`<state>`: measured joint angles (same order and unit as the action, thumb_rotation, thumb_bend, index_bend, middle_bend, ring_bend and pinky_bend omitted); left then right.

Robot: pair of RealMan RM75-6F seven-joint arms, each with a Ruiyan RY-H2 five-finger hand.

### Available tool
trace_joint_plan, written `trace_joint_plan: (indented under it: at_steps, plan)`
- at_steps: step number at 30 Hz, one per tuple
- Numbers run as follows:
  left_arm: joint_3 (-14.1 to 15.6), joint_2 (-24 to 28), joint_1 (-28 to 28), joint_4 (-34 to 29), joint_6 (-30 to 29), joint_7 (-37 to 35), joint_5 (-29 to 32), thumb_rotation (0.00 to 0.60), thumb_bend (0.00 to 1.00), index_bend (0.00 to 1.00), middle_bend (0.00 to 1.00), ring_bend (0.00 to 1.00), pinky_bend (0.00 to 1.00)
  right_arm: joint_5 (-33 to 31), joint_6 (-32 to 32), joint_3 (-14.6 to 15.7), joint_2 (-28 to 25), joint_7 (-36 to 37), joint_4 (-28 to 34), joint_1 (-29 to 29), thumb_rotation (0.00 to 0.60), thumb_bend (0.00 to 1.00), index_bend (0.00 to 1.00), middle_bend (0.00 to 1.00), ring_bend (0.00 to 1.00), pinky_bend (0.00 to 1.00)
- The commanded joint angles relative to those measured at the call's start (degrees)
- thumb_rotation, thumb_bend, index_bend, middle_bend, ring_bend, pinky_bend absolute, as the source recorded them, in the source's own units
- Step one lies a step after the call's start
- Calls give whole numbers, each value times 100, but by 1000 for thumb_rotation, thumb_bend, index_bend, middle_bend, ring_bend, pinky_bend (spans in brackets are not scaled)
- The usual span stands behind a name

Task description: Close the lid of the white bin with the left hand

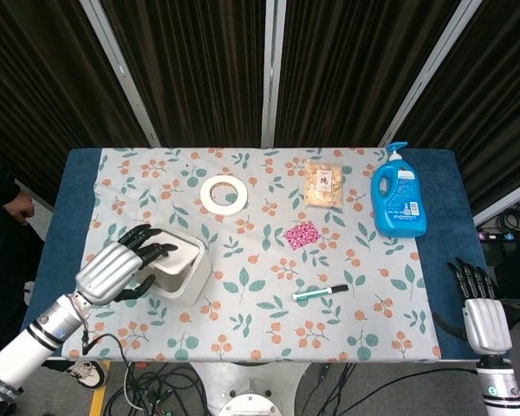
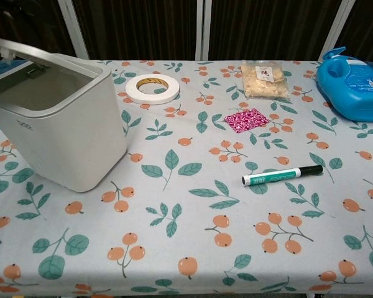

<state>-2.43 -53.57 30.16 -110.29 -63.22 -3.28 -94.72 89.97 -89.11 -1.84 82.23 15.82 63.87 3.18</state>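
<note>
The white bin (image 1: pixel 184 266) stands at the table's left side, and its lid (image 1: pixel 174 250) is only partly closed over the opening. In the chest view the lid (image 2: pixel 46 58) still tilts up clearly at the back left, leaving a thin gap above the bin body (image 2: pixel 68 139). My left hand (image 1: pixel 117 267) is at the bin's left edge, its dark fingertips (image 1: pixel 156 250) resting on the lid, fingers apart and holding nothing. The chest view does not show this hand. My right hand (image 1: pixel 478 314) hangs off the table's front right corner, fingers apart and empty.
A tape ring (image 2: pixel 151 87) lies just behind the bin. A snack bag (image 2: pixel 265 79), a pink packet (image 2: pixel 247 120) and a marker (image 2: pixel 282 176) lie mid-table. A blue detergent bottle (image 2: pixel 354 87) lies at the far right. The floral cloth (image 1: pixel 269 329) covers the table.
</note>
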Motion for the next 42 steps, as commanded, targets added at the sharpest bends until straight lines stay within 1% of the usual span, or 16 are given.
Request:
trace_joint_plan:
  at_steps: [1, 12, 25, 29, 33, 36, 40, 42]
  plan:
    - [96, -76, -99, 73, -60, 104, -9, 600, 509, 185, 309, 70, 90, -11, 7, -5, 2, -1, 0, 1, 600, 75, 0, 0, 0, 0]
    - [328, -181, -398, 210, -394, 30, -152, 600, 519, 185, 316, 70, 90, -4, 19, -1, 16, -39, 30, 14, 600, 74, 0, 0, 0, 0]
    - [582, -549, -656, 503, -581, 64, -310, 600, 525, 185, 323, 70, 90, -58, 73, -13, 28, -9, 0, 18, 600, 75, 0, 0, 0, 0]
    - [604, -633, -669, 586, -543, 79, -271, 600, 526, 185, 323, 70, 90, -49, 63, -6, 34, 8, -19, 14, 600, 75, 0, 0, 0, 0]
    - [571, -640, -697, 602, -646, 87, -281, 600, 527, 185, 320, 70, 90, -59, 57, -17, 32, 25, -28, 13, 600, 76, 0, 0, 0, 0]
    - [432, -641, -799, 647, -1053, 22, -330, 600, 523, 185, 283, 70, 90, -58, 43, -20, 27, 35, -29, 8, 600, 75, 0, 0, 0, 0]
    - [167, -722, -1134, 864, -1919, 46, -234, 600, 509, 184, 225, 70, 92, -58, 19, -28, 15, 50, -22, 2, 600, 75, 0, 0, 0, 0]
    - [140, -744, -1315, 973, -2164, 61, -90, 600, 510, 184, 214, 70, 92, -59, -3, -35, 5, 59, -20, -4, 600, 76, 0, 0, 0, 0]
